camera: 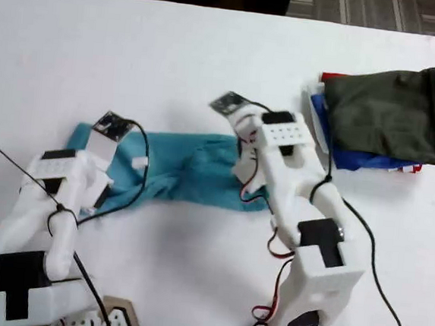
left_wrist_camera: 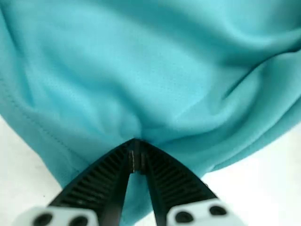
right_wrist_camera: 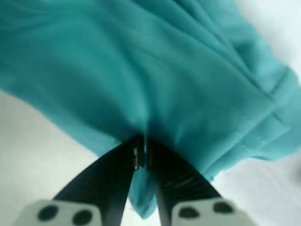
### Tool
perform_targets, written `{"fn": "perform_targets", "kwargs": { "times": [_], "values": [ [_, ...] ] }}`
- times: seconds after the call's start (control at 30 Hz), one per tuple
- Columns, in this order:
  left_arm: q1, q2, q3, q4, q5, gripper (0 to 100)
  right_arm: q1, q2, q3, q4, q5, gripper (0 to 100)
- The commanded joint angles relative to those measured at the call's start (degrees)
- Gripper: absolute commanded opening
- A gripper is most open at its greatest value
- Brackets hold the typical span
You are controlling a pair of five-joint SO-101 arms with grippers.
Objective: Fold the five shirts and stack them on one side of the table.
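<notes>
A teal shirt (camera: pixel 179 167) lies bunched in a long band across the middle of the white table (camera: pixel 173 60). My left gripper (left_wrist_camera: pixel 135 157) is shut on a pinch of the teal shirt (left_wrist_camera: pixel 155 70) at its left end, under the left arm (camera: pixel 87 167). At the band's right end, my right gripper (right_wrist_camera: pixel 141 155) is shut on the teal shirt (right_wrist_camera: pixel 141 61) as well, below the right arm (camera: pixel 280 149). A stack of folded shirts (camera: pixel 385 117), dark olive on top with blue, white and red beneath, rests at the right side.
The far and left parts of the table (camera: pixel 74 59) are bare white. Cables (camera: pixel 378 288) trail from both arms toward the front edge. Arm bases (camera: pixel 313 293) stand at the near edge.
</notes>
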Motion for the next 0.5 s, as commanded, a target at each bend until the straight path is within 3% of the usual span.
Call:
{"fn": "perform_targets", "kwargs": {
  "times": [0.0, 0.17, 0.47],
  "values": [
    [0.62, 0.26, 0.04, -1.76, 0.09, 2, 3.38, -3.74, 2.64, -1.54, 4.22, 2.0],
    [0.62, 0.26, 0.04, -1.76, 0.09, 2, 4.26, -3.91, 4.75, 3.3, 10.46, 2.0],
    [0.62, -0.26, -0.66, -1.49, 0.09, 2, 3.82, -16.84, 2.02, 4.79, 10.46, 2.0]
  ]
}}
